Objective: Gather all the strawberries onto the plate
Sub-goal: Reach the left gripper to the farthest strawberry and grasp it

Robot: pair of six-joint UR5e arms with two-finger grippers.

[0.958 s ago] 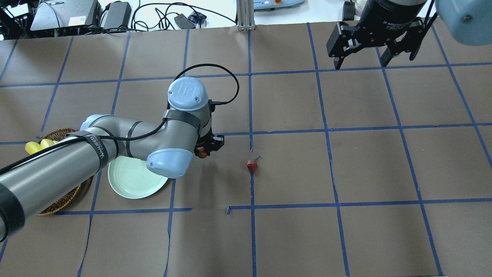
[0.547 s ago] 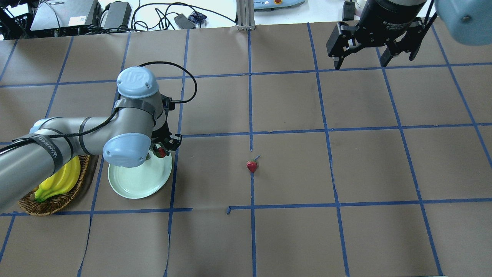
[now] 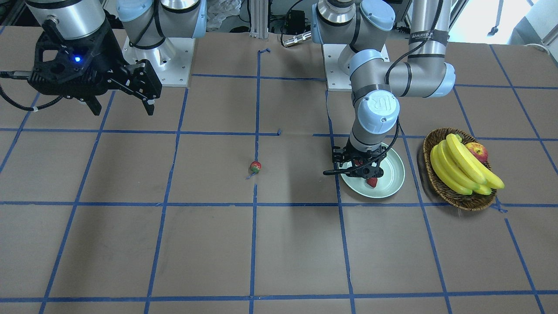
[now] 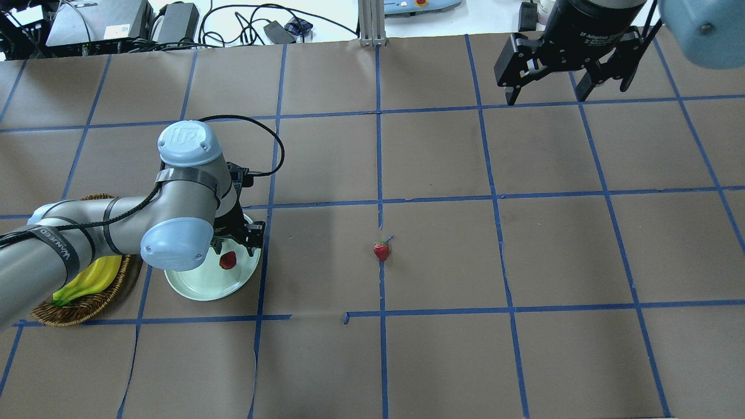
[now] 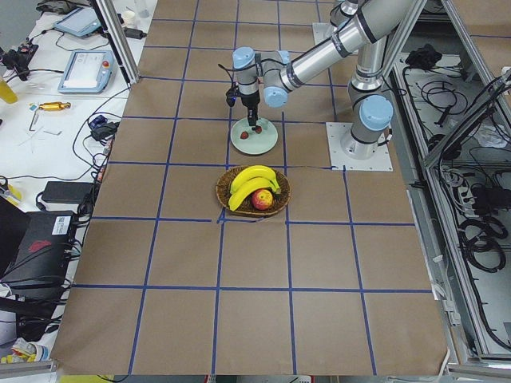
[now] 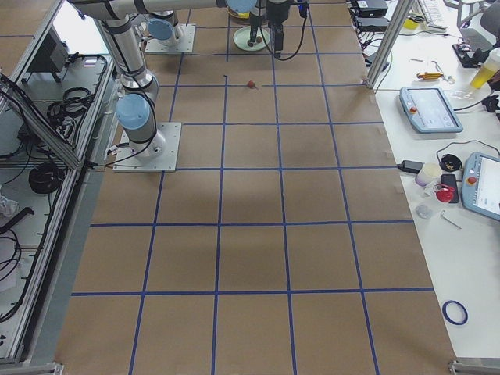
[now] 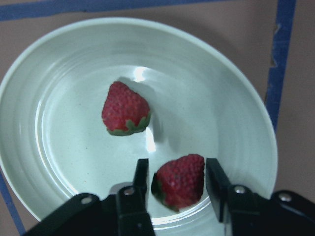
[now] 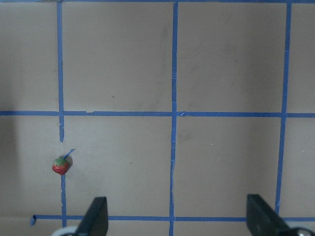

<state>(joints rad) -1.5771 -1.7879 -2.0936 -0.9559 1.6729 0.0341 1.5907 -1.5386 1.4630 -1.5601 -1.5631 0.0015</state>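
Strawberries [image 4: 227, 260], small and red with green leafy caps, are to be gathered on the round, shallow, pale mint glossy plate [image 7: 216, 93]. A resting strawberry [image 7: 125, 108] lies near the plate's middle. A second one, the flanked strawberry [image 7: 179, 181], sits nearer the plate's rim, between the fingers [image 7: 141, 179] of the left gripper [image 7: 177, 169], which stands directly over the plate. The fingers sit close on either side of it. Whether they are pinching it or only bracketing it, I cannot tell.

The loose strawberry [image 4: 381, 251] lies on the brown paper-covered desk [image 4: 442, 349] with its blue tape grid, well apart from the plate. The right gripper [image 8: 178, 216] hangs farther from the plate than that berry, spread wide and holding nothing. A brown woven wicker basket [image 3: 462, 203] of yellow bananas [image 3: 462, 165] and a red-yellow apple [image 3: 477, 151] sits just beside the plate, on the side away from the loose strawberry.

The step in hand looks like setting down the flanked strawberry. To do it well:
- Let it go low, so it does not bounce on the glaze.
- Spread the fingers fully before rising.
- Lift straight up with no sideways drift. A brushed berry would likely roll, and this one is close to the rim.
- Keep clear of the resting strawberry too.
- Swing out from the plate toward the loose strawberry only once the fingers are above the rim.
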